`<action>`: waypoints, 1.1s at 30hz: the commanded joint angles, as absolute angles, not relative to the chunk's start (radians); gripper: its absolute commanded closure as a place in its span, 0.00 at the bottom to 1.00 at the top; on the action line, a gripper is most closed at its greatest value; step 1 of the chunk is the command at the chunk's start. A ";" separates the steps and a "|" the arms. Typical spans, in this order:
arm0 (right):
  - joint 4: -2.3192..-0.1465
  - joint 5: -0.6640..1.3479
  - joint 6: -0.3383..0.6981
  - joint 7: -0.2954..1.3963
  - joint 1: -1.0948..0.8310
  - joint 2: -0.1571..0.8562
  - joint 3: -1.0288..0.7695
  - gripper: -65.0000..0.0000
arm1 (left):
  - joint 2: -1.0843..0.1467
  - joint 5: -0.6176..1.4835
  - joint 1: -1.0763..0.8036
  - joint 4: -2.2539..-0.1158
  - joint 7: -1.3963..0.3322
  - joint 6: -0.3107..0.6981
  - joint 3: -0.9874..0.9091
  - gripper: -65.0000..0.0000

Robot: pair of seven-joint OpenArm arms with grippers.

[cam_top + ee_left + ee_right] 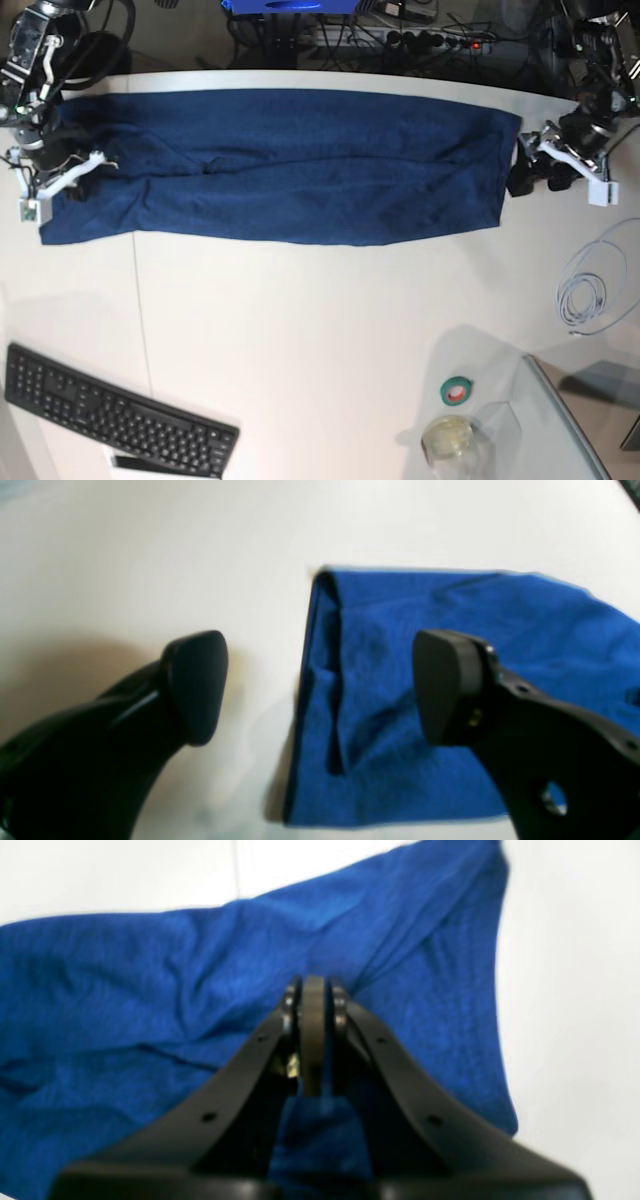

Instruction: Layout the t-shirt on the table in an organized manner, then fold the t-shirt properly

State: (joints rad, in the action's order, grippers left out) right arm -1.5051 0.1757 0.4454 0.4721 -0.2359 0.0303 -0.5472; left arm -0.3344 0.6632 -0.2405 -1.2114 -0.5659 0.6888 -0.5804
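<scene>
1. Base view: the t-shirt lies folded into a long band across the far side of the table, reaching nearly from arm to arm.
2. Left wrist view: the left gripper hangs released, fingers spread wide, one finger over bare tabletop and the other over the band's end, whose stacked edge sits between them.
3. Right wrist view: the right gripper is shut and empty above the t-shirt's cloth.
4. Base view: near the front edge sit a black keyboard, a green tape roll, a coiled white cable and a clear cup.
</scene>
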 commanded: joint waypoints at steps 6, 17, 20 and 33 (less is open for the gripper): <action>-1.524 0.188 0.452 0.447 -0.228 0.039 -0.550 0.97 | -0.374 0.682 -0.217 -1.109 -0.475 0.698 -0.501 0.15; -1.524 0.188 0.452 0.447 -0.228 0.039 -0.550 0.97 | -0.364 0.682 -0.193 -0.987 -0.403 0.698 -0.360 0.15; -1.524 0.188 0.452 0.447 -0.228 0.042 -0.555 0.97 | -0.364 0.682 -0.193 -0.955 -0.397 0.698 -0.360 0.16; -1.527 0.188 0.452 0.449 -0.228 0.041 -0.550 0.97 | -0.378 0.682 -0.104 -0.814 -0.394 0.698 -0.371 1.00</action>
State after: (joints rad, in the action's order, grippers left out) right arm -1.5051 0.1764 0.4458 0.4706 -0.2333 0.0303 -0.5495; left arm -0.3580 0.7158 -0.1078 -0.8112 -0.3637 0.7238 -0.3695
